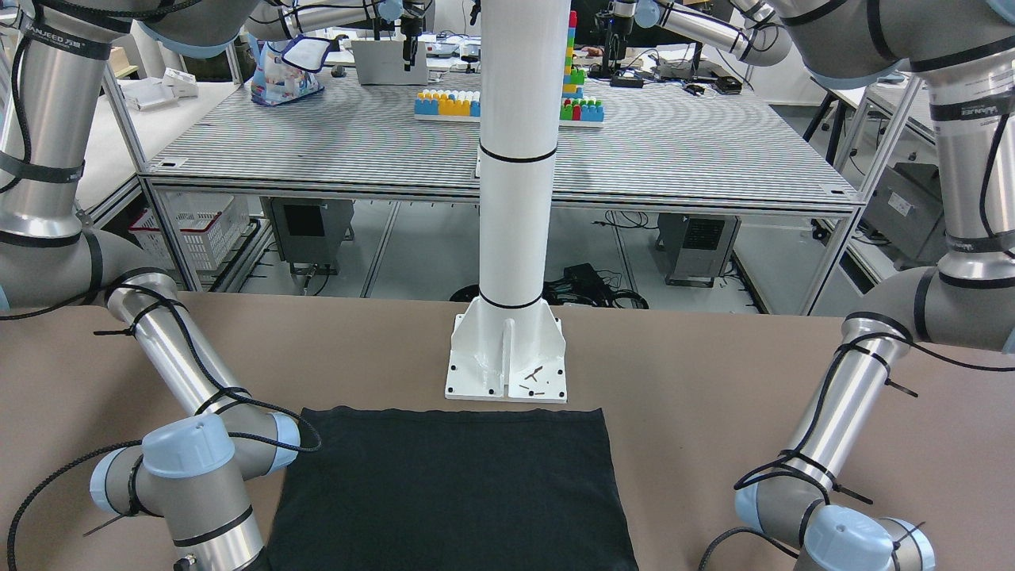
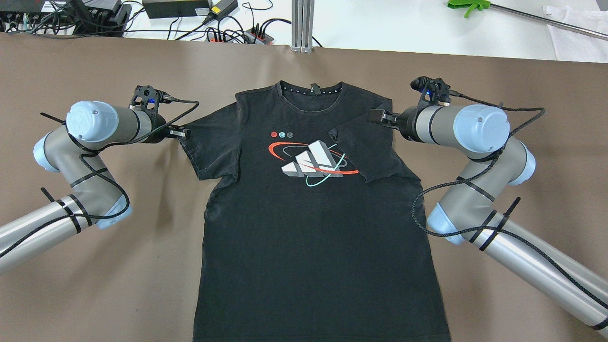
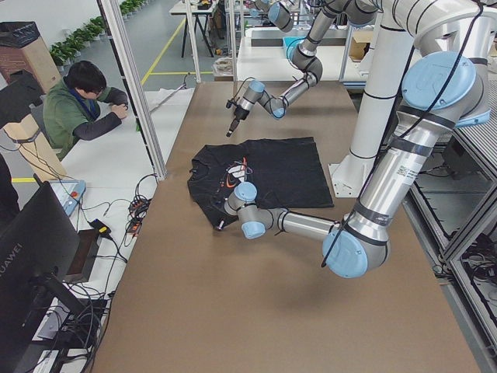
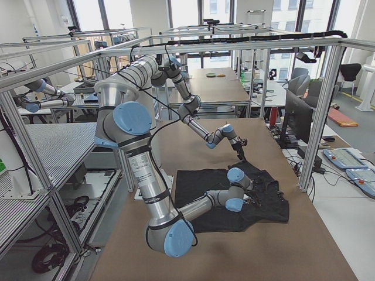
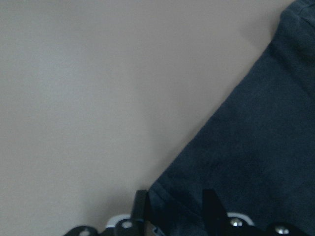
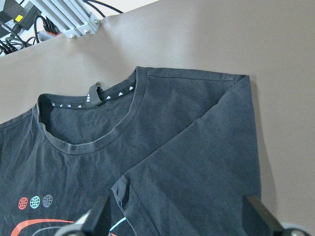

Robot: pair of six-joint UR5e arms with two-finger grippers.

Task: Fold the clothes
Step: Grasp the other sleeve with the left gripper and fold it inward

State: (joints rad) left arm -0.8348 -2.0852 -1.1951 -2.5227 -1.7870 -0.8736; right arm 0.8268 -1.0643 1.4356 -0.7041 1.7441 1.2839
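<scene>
Lying flat and print-side up on the brown worktop (image 2: 95, 285) is the black T-shirt (image 2: 308, 228), with its collar (image 2: 311, 90) toward the far edge and its hem toward the robot. The sleeve on the robot's right (image 2: 375, 152) is folded inward over the chest print (image 2: 311, 161). The other sleeve (image 2: 211, 142) lies spread.

Left claw (image 2: 184, 133): fingers apart, straddling the spread sleeve's hem.

Right claw (image 2: 376, 115): fingers wide apart above the folded shoulder, gripping nothing.

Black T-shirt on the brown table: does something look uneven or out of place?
On the black fabric T-shirt, the sleeve on the robot's right is folded inward over the chest and covers the edge of the printed logo, while the other sleeve lies spread flat.
</scene>
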